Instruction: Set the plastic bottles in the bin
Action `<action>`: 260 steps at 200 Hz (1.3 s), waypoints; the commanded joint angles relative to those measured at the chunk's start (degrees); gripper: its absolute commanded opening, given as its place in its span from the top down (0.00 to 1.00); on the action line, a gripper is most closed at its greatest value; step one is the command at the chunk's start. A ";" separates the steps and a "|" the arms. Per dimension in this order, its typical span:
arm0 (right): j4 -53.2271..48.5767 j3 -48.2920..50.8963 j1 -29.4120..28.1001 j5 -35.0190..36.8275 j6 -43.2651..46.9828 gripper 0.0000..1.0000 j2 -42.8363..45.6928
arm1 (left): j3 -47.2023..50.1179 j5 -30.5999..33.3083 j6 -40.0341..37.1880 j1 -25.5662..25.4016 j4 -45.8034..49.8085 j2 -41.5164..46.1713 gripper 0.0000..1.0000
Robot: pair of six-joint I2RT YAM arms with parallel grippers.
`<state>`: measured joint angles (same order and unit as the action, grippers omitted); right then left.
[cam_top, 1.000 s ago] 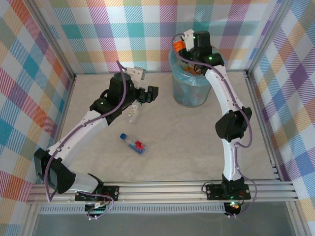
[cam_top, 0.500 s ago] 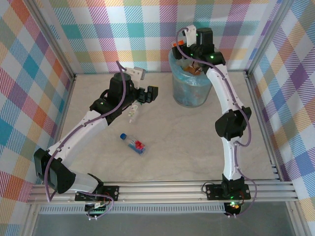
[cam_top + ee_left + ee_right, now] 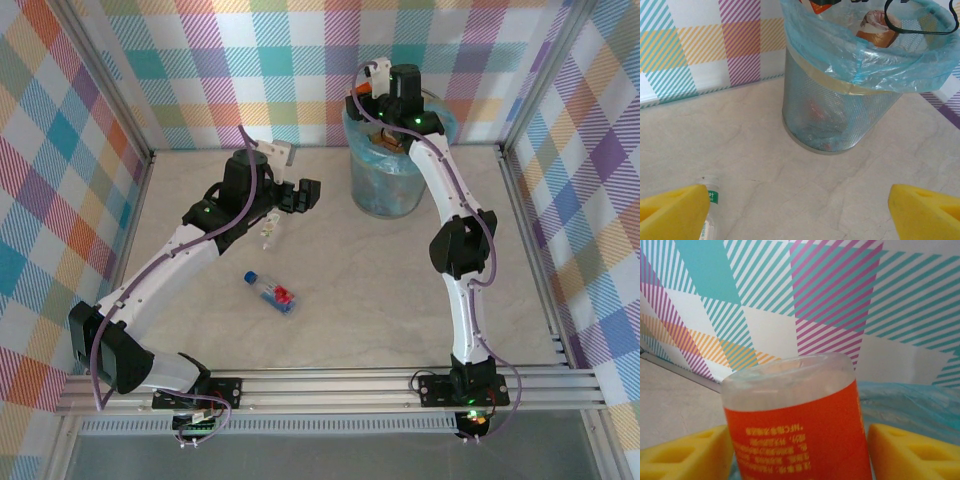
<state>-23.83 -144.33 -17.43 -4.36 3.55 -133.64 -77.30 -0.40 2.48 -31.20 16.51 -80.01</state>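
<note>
Two bottles lie loose on the table [image 3: 400, 300] as I watch from the controls. Nearest the arm bases is the blue-capped bottle [image 3: 272, 292], on its side with its red label up, at about 7 o'clock from the bin [image 3: 385, 185]. Just beyond it, at its 12 o'clock, lies the clear bottle [image 3: 268, 230] with a white cap and a green label. My left gripper [image 3: 298, 196] hangs just past that bottle, toward its 1 o'clock, jaws spread wide with nothing between them. On the left wrist camera the cap sits right beside the left yellow pad [image 3: 670, 207]; I can't tell whether they touch.

One bin stands farther back, at 3 o'clock from the left gripper. It is a grey mesh basket with a light-blue bag [image 3: 890, 65] folded over its rim. One brownish bottle [image 3: 879, 27] shows inside near the top.

Farthest out, my right gripper [image 3: 797, 440] is above the bin's rim at roughly 11 o'clock, with one orange bottle [image 3: 790, 390] between its two yellow pads. Both pads sit close against it, but I cannot tell whether they are pressing it or merely flanking it.
</note>
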 commanded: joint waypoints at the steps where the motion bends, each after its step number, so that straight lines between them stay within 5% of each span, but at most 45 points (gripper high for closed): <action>1: 3.55 -1.80 -0.18 -2.73 0.21 0.39 -0.53 | -0.88 0.38 -0.40 0.53 0.66 0.86 0.08; 116: 9.81 2.04 -0.81 -0.12 1.53 0.46 14.00 | 0.02 -0.29 0.58 0.53 -0.08 1.08 0.08; 194: 22.74 35.20 -0.86 17.11 14.70 0.46 33.62 | 1.32 -0.88 1.62 0.53 -2.47 1.32 0.08; 260: 29.57 48.53 0.88 20.18 12.16 0.44 35.11 | 1.83 -1.11 2.37 0.53 -2.31 1.75 0.09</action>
<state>-1.52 -97.43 -17.58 13.58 16.80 -98.96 -76.25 -1.06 3.86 -31.20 15.90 -80.01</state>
